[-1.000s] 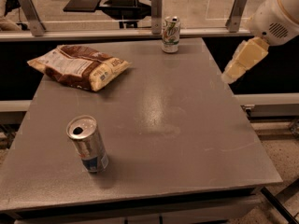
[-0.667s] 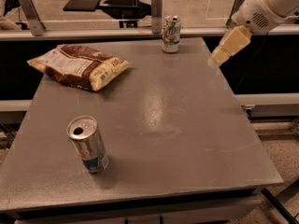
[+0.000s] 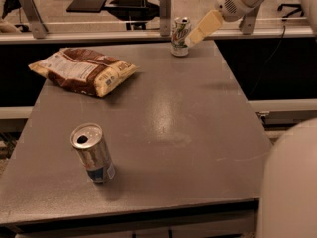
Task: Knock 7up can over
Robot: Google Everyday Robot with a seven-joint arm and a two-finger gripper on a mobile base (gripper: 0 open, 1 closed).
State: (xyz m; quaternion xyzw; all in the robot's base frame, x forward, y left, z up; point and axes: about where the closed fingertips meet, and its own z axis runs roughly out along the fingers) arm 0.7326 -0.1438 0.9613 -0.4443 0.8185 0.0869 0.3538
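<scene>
Office-like room: grey table (image 3: 198, 133), desk (image 3: 86, 3) and chair (image 3: 132, 11) behind, claw (image 3: 192, 37) beside 7up can (image 3: 179, 37).

Your gripper (image 3: 190, 40) sat just beside the right flank of the 7up can (image 3: 180, 35), slanting down from the upper right. Contact could not be confirmed. The 7up can stood upright on the grey table (image 3: 198, 113). A brown snack bag (image 3: 82, 71) lay to its near left. Well nearer than that, a silver-and-blue can (image 3: 93, 153) stood upright.
</scene>
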